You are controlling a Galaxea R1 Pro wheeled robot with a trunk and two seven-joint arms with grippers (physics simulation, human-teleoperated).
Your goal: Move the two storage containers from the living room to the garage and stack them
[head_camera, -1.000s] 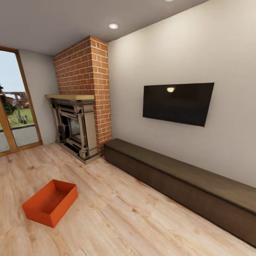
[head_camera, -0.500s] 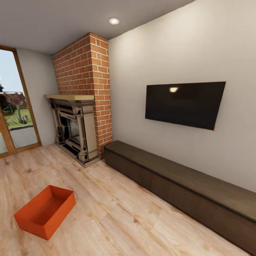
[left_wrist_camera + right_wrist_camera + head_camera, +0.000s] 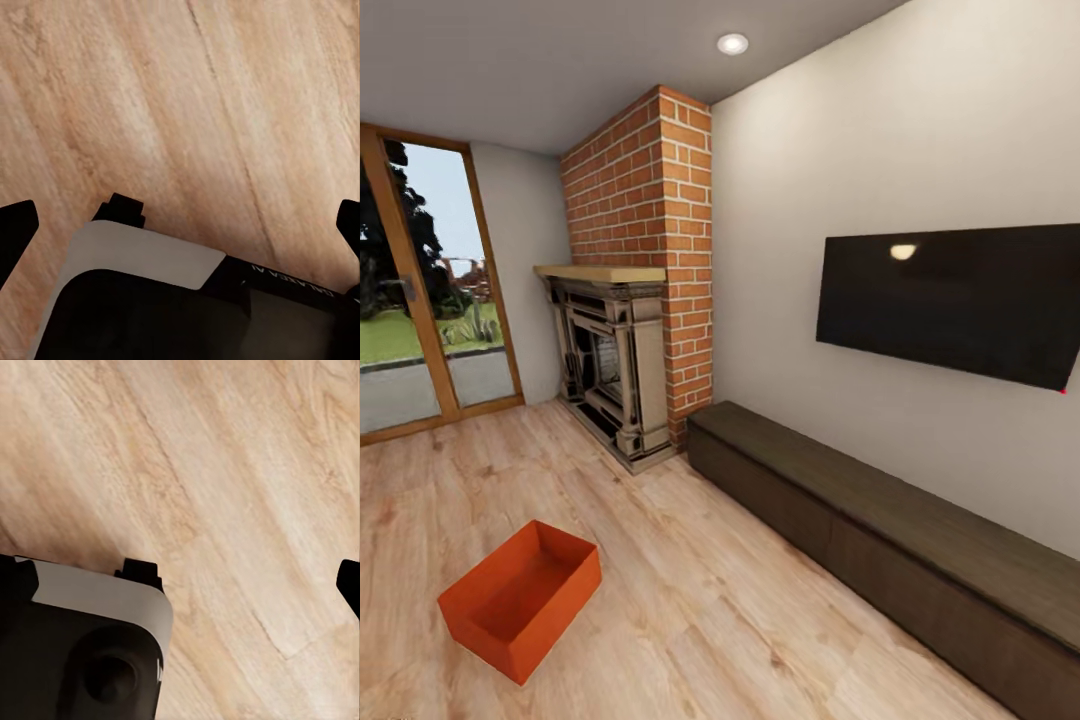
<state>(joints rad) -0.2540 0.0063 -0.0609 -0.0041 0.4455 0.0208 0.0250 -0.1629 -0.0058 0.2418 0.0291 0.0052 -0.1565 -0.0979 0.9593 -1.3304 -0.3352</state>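
You face a pale wall (image 3: 790, 200) with a black TV (image 3: 950, 300) mounted on it and a long, low, dark wood bench (image 3: 880, 520) beneath. To its left a brick chimney (image 3: 645, 190) rises over a stone fireplace (image 3: 610, 370) with a wood mantel (image 3: 600, 272). Further left stands a wood-framed glass door (image 3: 420, 290), daylight, grass and trees beyond. Light wood planks (image 3: 700, 600) cover the ground; a ceiling spotlight (image 3: 732, 43) glows above

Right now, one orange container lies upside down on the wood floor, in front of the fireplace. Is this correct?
Not quite: the orange container sits upright, its open top facing up, as the head view shows. It is on the wood floor, in front of the fireplace.
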